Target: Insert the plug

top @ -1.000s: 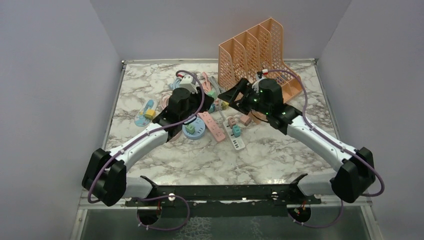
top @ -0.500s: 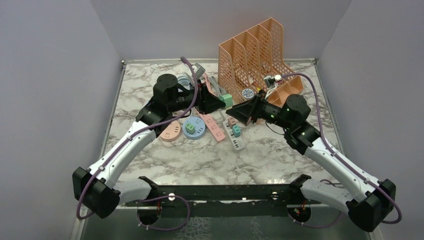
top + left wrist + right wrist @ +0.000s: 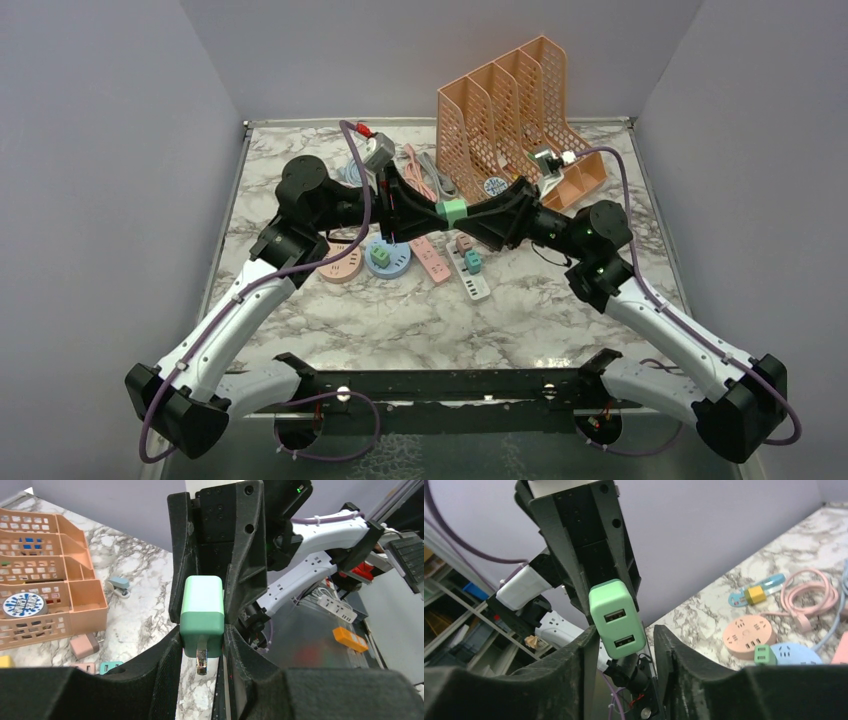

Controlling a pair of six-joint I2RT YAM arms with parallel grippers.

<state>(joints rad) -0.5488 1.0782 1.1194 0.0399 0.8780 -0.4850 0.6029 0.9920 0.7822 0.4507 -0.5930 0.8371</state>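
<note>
Currently the green plug (image 3: 452,211) hangs above the white power strip (image 3: 474,280), clamped in the left gripper (image 3: 202,636) with prongs facing its palm, while the right gripper (image 3: 624,632) straddles the USB end, jaws slightly apart, presumably a handover to free the prongs.

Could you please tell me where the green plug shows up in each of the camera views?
Top external: green plug at centre, raised above the marble table.
Left wrist: green plug at centre, clamped in the left gripper, prong down.
Right wrist: green plug left of centre, USB ports facing the camera.
Shared landmark: the marble table, visible in all three.
</note>
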